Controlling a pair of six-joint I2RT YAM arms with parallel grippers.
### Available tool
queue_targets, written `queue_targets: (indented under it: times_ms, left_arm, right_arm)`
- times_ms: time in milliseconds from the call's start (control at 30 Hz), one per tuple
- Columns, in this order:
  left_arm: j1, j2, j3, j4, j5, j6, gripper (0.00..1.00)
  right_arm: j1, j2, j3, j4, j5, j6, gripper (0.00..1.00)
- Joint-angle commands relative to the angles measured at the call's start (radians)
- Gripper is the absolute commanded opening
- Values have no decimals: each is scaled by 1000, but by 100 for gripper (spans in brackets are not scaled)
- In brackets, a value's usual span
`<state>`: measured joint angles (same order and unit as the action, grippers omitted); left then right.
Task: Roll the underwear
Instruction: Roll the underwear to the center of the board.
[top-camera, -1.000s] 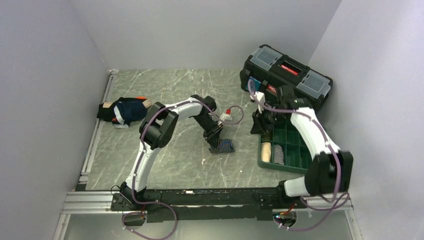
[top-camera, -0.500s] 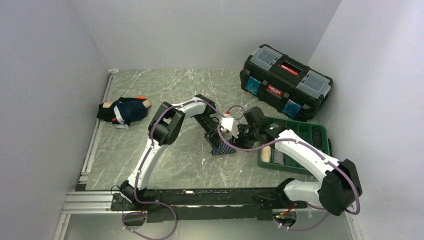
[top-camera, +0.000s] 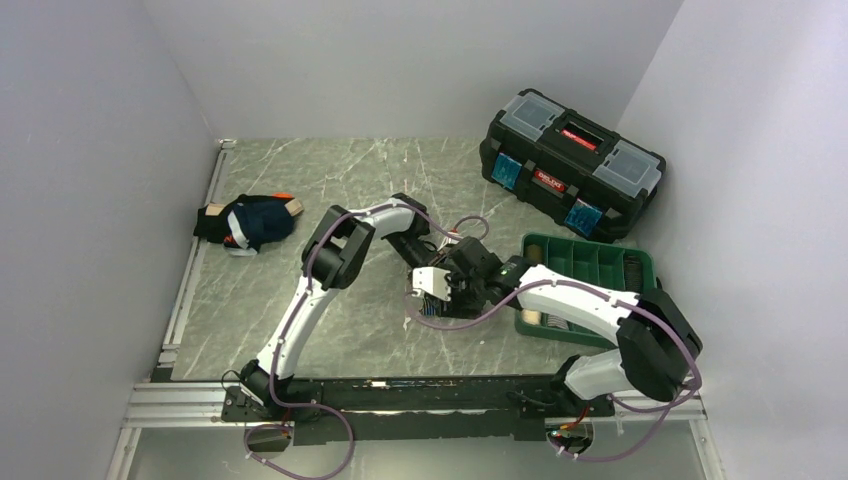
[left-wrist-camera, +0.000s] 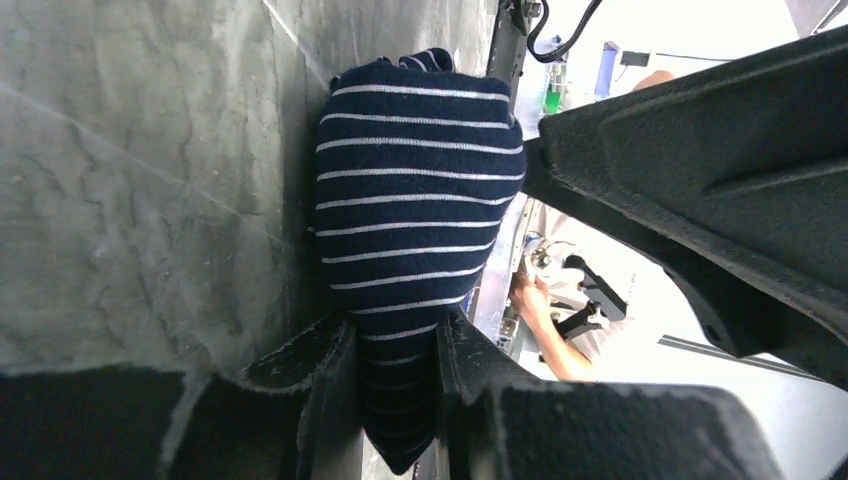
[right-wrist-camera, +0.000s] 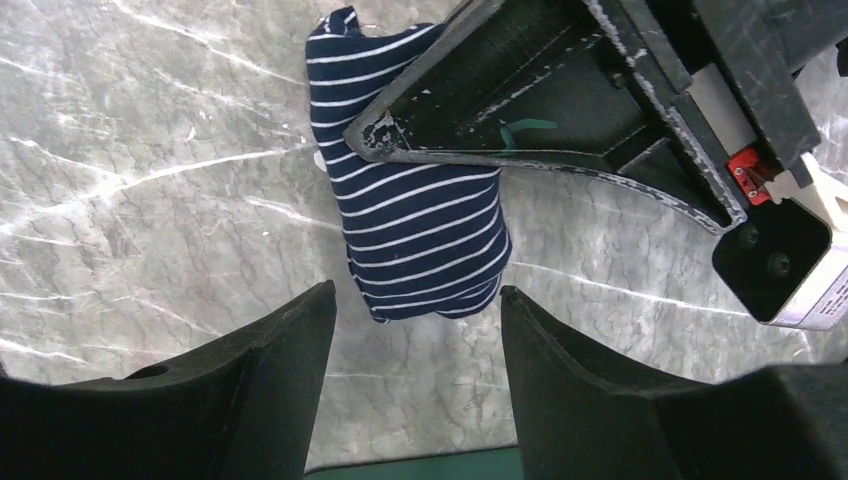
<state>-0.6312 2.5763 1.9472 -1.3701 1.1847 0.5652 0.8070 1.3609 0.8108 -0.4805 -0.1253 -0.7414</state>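
- The striped underwear (right-wrist-camera: 420, 215) lies on the table (top-camera: 300, 200) near its middle, just left of the green tray (top-camera: 590, 262). It is bunched into a short, plump bundle.
- The left claw (left-wrist-camera: 395, 350) is clamped on one end of it. The cloth is pinched between the two fingers, and the rest bulges out beyond the tips.
- The right claw (right-wrist-camera: 415, 300) hangs directly above the free end. Its jaws are spread wide, one on each side of the bundle, with nothing between them.
- The step in hand looks like the right claw taking hold, to tighten or finish the roll while the left one anchors it.
- To do it well, come straight down so the fingers straddle the bundle's full width. Close across all the layers, not only the top fold.
- The left claw's finger crosses the bundle close by, so the grip should land on the free end, clear of it.
- The left claw should let go only once the right has a firm hold. Otherwise the soft knit will likely spring open.
- The stone looks smooth and cloth may slide on it, so light downward pressure would help.
- A pile of dark underwear (top-camera: 250, 222) sits at the table's far left edge, well apart and not yet rolled.
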Motion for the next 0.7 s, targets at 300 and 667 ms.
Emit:
queue_targets:
  times_ms: [300,667]
  left_arm:
    - [-8,105,25,14,-149,106,0]
    - [-8,129,47,-46,-139,151,0]
  right_arm:
    - [78,89,-4,88,100,-46,71]
    - [81,204,7,145,100,-80,75]
